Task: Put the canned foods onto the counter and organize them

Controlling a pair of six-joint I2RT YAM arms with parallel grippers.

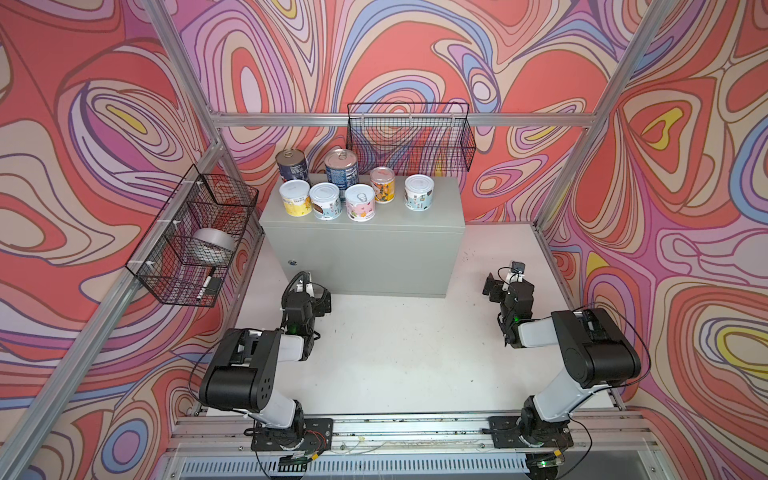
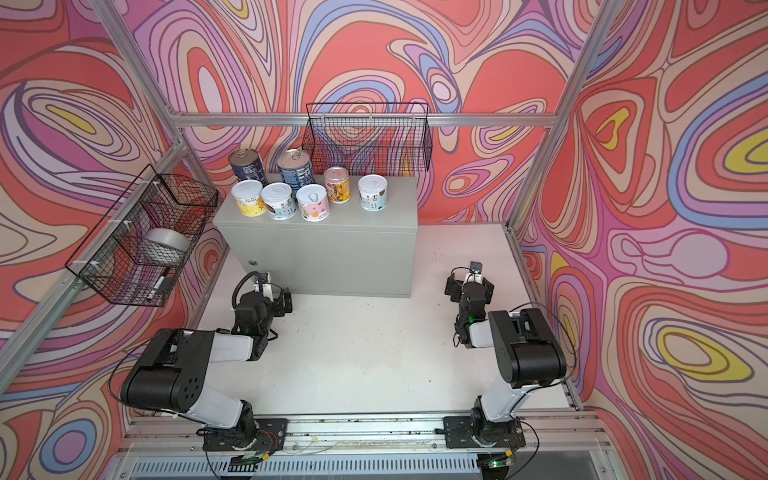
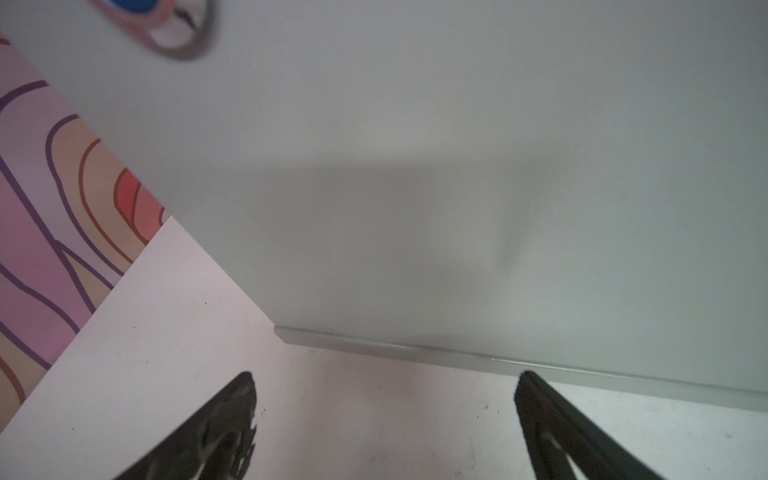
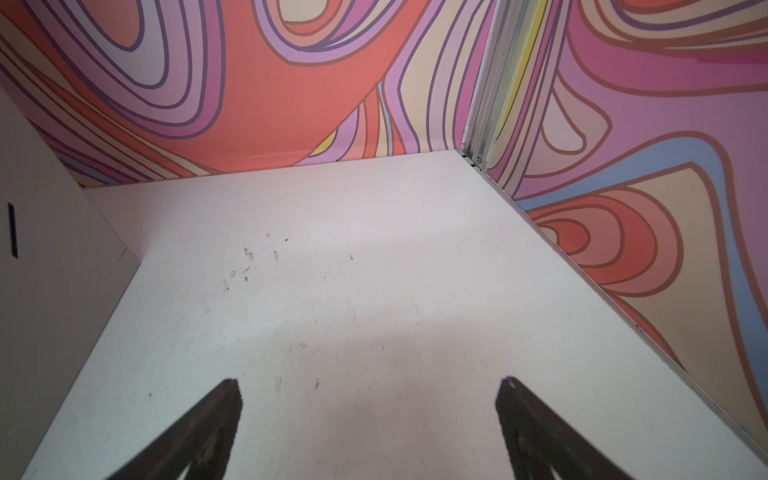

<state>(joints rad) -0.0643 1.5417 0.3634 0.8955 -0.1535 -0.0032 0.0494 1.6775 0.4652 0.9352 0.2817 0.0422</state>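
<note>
Swirled pink, red and lilac wallpaper wrapped the cell on three sides when I looked in. All seven canned foods (image 1: 360, 203) stood upright on the grey counter (image 1: 361, 253), bunched toward its left end. Two tall dark-blue cans (image 1: 341, 168) stood at the far edge, and three short cans (image 1: 325, 201) sat close side by side along the near edge. A pink-and-yellow can (image 1: 382, 185) stood just right of those and farther back, and a pale can (image 1: 419, 192) stood apart to the right. My left claw (image 3: 384, 382) was spread wide and held nothing, low over the white tabletop (image 1: 395, 340), just in front of the counter near its left corner. My right claw (image 4: 370, 386) was likewise wide and empty, above bare tabletop to the right of the counter. A grey tape roll (image 1: 210, 245) lay in the wire basket (image 1: 166, 282) on the left wall.
</note>
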